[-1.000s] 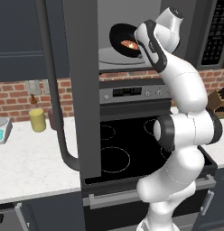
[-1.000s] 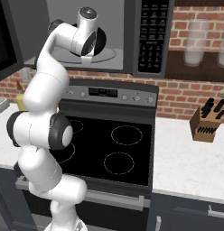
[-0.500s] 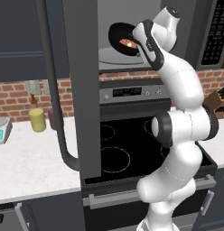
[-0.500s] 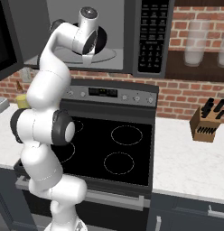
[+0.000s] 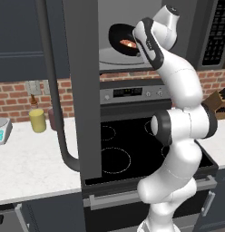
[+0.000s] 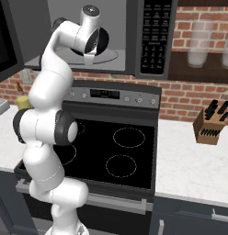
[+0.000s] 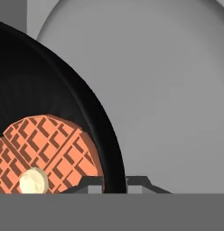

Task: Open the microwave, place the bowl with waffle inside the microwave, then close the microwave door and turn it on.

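The microwave (image 5: 132,27) stands open, its door (image 5: 80,81) swung out to the left with the curved bar handle (image 5: 53,90) facing me. My gripper (image 7: 114,182) is inside the light grey cavity, shut on the rim of the black bowl (image 5: 118,34). The bowl (image 7: 50,99) hangs tilted just above the round turntable (image 5: 115,56). The orange-brown waffle (image 7: 46,153) lies in it with a pale dab at its centre, and also shows as a small waffle (image 5: 127,44) from the left base. From the right, the bowl (image 6: 103,40) peeks out behind the hand, beside the keypad (image 6: 155,36).
Below the microwave is the black stove (image 5: 119,149) with its control strip (image 6: 116,95). A yellow jar (image 5: 37,120) and a scale (image 5: 1,131) sit on the left counter. A knife block (image 6: 208,124) stands on the right counter. The open door juts over the stove's left side.
The hand has risen very slightly with the bowl inside the cavity; the door and everything else stay where they were.
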